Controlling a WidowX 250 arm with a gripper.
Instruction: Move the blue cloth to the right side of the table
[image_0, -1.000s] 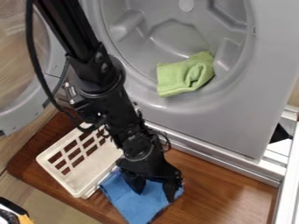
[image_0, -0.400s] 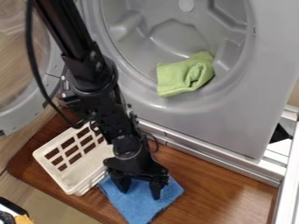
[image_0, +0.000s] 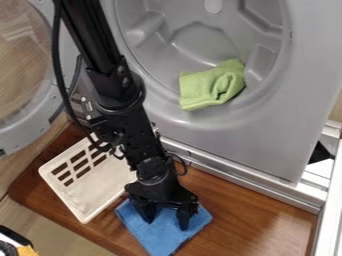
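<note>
Two fingers of the gripper (image_0: 165, 220) stand well apart, pinching nothing, over the blue cloth (image_0: 159, 240) at six o'clock, hiding its upper part; whether tips touch is unclear.

A blue, square-looking cloth of soft, matte fabric (image_0: 159, 236) lies on the glossy, reddish-brown wooden table (image_0: 250, 221), roughly midway along the part in view and near its front edge. It is spread mostly flat and turned at a slant, so that one corner points left, one points right and one reaches down to the bottom of the view. Slight unevenness shows across its surface, and a thin dark line runs along its lower right edge. Its upper part is partly hidden. Bare brown wood continues to its right.
</note>
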